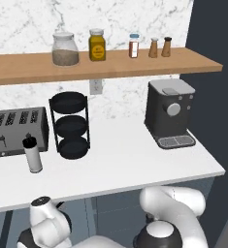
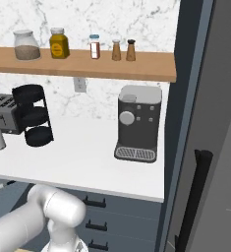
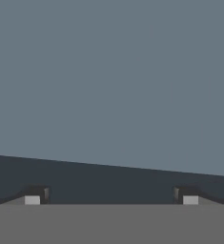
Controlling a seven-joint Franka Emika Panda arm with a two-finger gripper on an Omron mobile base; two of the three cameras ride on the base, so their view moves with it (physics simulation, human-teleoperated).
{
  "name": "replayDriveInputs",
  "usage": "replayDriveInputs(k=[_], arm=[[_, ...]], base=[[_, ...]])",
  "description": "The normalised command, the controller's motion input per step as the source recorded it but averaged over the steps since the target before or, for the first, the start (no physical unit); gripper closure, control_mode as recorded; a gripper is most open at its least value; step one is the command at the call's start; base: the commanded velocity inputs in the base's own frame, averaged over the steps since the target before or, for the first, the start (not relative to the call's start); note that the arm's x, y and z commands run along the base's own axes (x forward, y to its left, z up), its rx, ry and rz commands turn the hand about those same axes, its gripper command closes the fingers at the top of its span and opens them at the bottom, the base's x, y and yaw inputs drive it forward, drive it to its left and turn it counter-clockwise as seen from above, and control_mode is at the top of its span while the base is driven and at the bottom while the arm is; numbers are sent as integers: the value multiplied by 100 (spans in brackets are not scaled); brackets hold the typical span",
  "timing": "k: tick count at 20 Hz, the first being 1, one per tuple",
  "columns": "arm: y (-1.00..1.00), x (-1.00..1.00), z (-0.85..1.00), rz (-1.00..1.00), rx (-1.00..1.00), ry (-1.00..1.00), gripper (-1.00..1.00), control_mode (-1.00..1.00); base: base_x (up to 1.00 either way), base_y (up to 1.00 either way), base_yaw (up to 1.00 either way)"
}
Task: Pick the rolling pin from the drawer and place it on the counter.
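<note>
Rolling pin: not to be made out; I cannot tell where it lies.
Drawer: slate-blue drawer fronts (image 2: 104,216) with small dark handles sit below the counter in the right base view; the flat slate-blue surface (image 3: 111,81) close before the hand camera may be one such front, though the view is too plain to be sure, with a darker band beneath it.
Gripper: the gripper (image 3: 111,198) shows as two small dark finger tips standing far apart at the bottom of the hand view, with nothing between them.
Counter: the long white counter (image 1: 130,160) runs under the wooden shelf (image 1: 120,65), against a marbled wall.
Toaster: a grey toaster (image 1: 18,131) stands at the left end of the counter.
White cylinder: an upright white cylinder with a black cap (image 1: 33,155) stands just in front of the toaster.
Rack: a black three-tier round rack (image 1: 71,125) stands just right of the toaster.
Coffee machine: a dark grey coffee machine (image 1: 170,112) stands at the right end, well apart from the rack.
Shelf items: a glass jar (image 1: 65,49), an amber jar (image 1: 97,45), a small spice bottle (image 1: 134,46) and two brown shakers (image 1: 160,47) stand in a row.
Wall outlet: a white outlet (image 1: 96,86) sits under the shelf.
</note>
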Motion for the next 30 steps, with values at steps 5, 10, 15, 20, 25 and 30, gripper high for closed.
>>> replayDriveInputs(k=[5,10,15,20,25,30], arm=[[29,-100,-15,0,-1,2,-100,-100],[34,-97,-5,0,0,12,-100,-100],[29,-94,-6,0,0,17,-100,-100],[9,-35,-3,0,0,6,-100,-100],[-1,29,14,-4,0,-1,-100,-100],[-23,83,54,-20,0,7,-100,-100]], base=[[0,0,0],[0,0,0],[0,0,0],[0,0,0],[0,0,0],[0,0,0]])
